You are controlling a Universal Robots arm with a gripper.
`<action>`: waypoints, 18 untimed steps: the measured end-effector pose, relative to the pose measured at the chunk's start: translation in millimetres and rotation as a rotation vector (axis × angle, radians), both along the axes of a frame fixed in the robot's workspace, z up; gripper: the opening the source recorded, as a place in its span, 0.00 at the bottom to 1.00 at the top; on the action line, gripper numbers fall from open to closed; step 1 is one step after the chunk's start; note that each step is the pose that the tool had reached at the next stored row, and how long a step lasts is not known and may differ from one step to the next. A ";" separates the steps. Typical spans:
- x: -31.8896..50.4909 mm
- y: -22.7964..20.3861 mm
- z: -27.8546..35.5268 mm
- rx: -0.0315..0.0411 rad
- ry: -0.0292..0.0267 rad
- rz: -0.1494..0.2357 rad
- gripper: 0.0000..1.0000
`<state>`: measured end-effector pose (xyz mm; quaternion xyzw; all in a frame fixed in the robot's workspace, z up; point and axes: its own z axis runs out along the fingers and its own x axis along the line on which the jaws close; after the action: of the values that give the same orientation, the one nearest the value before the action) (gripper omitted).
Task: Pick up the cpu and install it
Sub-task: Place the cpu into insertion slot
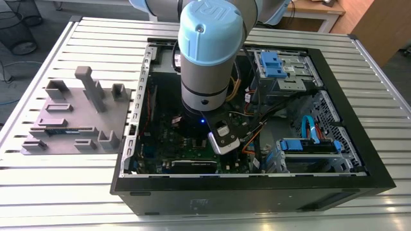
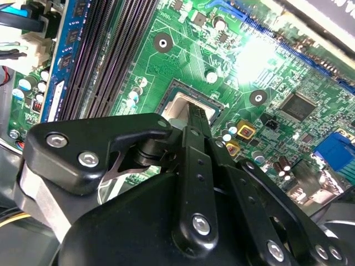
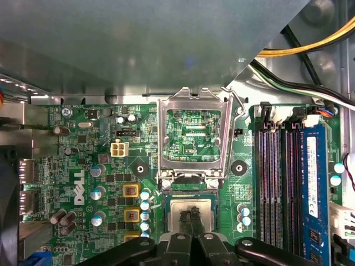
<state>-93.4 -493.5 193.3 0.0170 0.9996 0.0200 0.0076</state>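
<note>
A big black computer case (image 1: 257,195) lies open on the metal worktop (image 1: 64,192). Inside it are the green motherboard (image 1: 192,154), lots of wires and some blue plastic holders (image 1: 273,65) at the far end. The robot arm (image 1: 209,53) reaches straight down into the case.

In both wrist views the gripper (image 3: 192,217) (image 2: 194,117) is low over the motherboard (image 3: 83,160) (image 2: 277,61). Its jaws are pressed together, with nothing pinched between them. The thin tips sit right over the middle of the cpu (image 3: 176,213) (image 2: 178,105). I cannot tell if they touch it.

The cpu lies flat in its square socket on the board. Its shiny top shows on both sides of the tips. The metal socket frame (image 3: 191,98) is flipped up and open, just beside the cpu. A long blue memory stick (image 3: 313,177) stands in a slot near the socket.

On the exterior view's left, right beside the case, a grey tray (image 1: 70,108) with little holders sits on the worktop. One holder has a thin dark strip (image 1: 64,129) lying in it.
</note>
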 end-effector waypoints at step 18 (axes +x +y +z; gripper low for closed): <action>0.1 0.5 1.8 0.0009 -0.0003 0.000 0.11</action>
<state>-93.3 -493.0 195.1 0.0169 0.9996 0.0204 0.0078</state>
